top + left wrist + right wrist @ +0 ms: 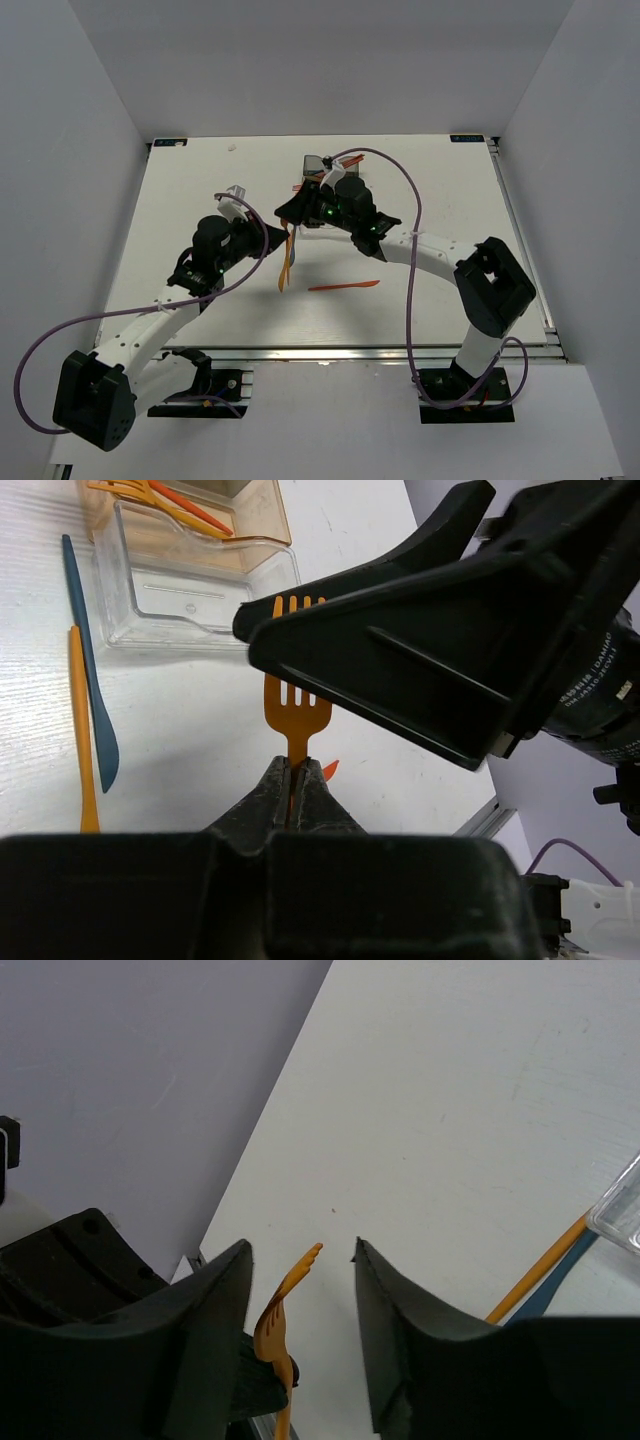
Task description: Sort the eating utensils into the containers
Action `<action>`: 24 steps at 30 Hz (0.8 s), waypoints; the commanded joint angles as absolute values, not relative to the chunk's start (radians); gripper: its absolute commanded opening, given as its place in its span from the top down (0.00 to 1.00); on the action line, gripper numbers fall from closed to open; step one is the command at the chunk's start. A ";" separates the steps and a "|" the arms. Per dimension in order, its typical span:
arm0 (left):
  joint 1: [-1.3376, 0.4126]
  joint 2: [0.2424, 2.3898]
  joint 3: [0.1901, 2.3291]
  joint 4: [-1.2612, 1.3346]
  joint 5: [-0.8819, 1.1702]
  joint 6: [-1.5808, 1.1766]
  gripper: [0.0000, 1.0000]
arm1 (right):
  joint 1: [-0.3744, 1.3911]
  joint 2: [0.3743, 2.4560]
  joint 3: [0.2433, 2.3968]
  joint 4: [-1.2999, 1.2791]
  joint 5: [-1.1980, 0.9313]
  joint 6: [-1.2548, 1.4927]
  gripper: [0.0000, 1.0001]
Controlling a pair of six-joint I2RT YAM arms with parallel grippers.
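Orange fork [297, 718] is the piece in play, held off the counter [200, 750] between the two arms. The left gripper [297, 780] has its jaws pinched tight on the neck, just below the head, with no gap showing. The fork's long axis runs across those jaws, tines leading, into the right gripper [302, 1260]. Its jaws stand part open, one either side of the tines, with daylight on both sides and no contact that I can make out. It looks like a handover, and it hinges on the head sitting squarely in that gap. The amber bin [262, 525], with orange utensils in it, and the clear bin [200, 600] sit just beyond, nearer the right arm. A blue knife [95, 710] and an orange stick [80, 730] lie on the counter beside them.
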State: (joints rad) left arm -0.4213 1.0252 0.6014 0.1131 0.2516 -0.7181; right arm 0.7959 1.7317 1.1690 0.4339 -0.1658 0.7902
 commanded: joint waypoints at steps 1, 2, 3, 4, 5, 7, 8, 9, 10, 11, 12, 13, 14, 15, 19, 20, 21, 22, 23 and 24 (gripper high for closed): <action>-0.428 1.009 0.624 0.126 0.256 -0.692 1.00 | 0.805 1.741 1.220 0.443 -0.183 0.816 0.53; -0.428 1.011 0.627 0.123 0.250 -0.687 1.00 | 0.807 1.741 1.218 0.442 -0.192 0.819 0.62; -0.428 1.012 0.630 0.117 0.241 -0.678 1.00 | 0.807 1.741 1.218 0.446 -0.198 0.825 0.66; -0.428 1.019 0.637 0.115 0.235 -0.675 1.00 | 0.808 1.740 1.210 0.448 -0.201 0.828 0.68; -0.428 1.022 0.640 0.117 0.232 -0.673 1.00 | 0.808 1.736 1.206 0.448 -0.201 0.830 0.73; -0.428 1.034 0.646 0.124 0.230 -0.672 1.00 | 0.808 1.730 1.197 0.451 -0.198 0.827 0.82; -0.428 1.038 0.656 0.121 0.224 -0.670 1.00 | 0.808 1.730 1.195 0.451 -0.204 0.822 0.96; -0.428 1.043 0.663 0.117 0.221 -0.663 0.95 | 0.807 1.729 1.198 0.446 -0.204 0.818 1.00; -0.428 1.046 0.667 0.111 0.218 -0.660 0.87 | 0.805 1.730 1.203 0.433 -0.206 0.813 1.00; -0.428 1.049 0.676 0.107 0.215 -0.657 0.76 | 0.801 1.732 1.213 0.428 -0.216 0.801 1.00; -0.428 1.048 0.681 0.104 0.210 -0.652 0.64 | 0.796 1.733 1.219 0.426 -0.228 0.793 1.00; -0.428 1.048 0.687 0.091 0.203 -0.653 0.36 | 0.778 1.744 1.229 0.425 -0.244 0.784 1.00; -0.428 1.040 0.699 0.078 0.195 -0.655 0.27 | 0.763 1.752 1.247 0.425 -0.282 0.766 1.00; -0.428 1.035 0.707 0.063 0.183 -0.649 0.21 | 0.744 1.758 1.258 0.429 -0.308 0.755 1.00; -0.428 0.982 0.756 -0.107 0.157 -0.608 0.05 | 0.609 1.894 1.486 0.336 -0.523 0.620 1.00; -0.428 0.965 0.765 -0.141 0.147 -0.576 0.05 | 0.594 1.935 1.570 0.210 -0.620 0.489 1.00; -0.426 0.933 0.787 -0.214 0.129 -0.554 0.04 | 0.575 2.024 1.755 0.137 -0.665 0.409 1.00; -0.428 0.916 0.796 -0.250 0.121 -0.536 0.03 | 0.571 2.070 1.858 0.048 -0.698 0.323 1.00; -0.426 0.901 0.804 -0.279 0.120 -0.513 0.02 | 0.563 2.124 1.964 -0.050 -0.742 0.239 1.00; -0.426 0.873 0.811 -0.310 0.120 -0.464 0.02 | 0.555 2.175 2.067 -0.215 -0.756 0.097 1.00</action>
State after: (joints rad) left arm -0.4274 0.9478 0.7578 -0.1555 0.1547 -0.5728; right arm 0.5724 2.1029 1.8523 0.1249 -0.5686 0.4530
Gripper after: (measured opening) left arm 0.974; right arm 0.023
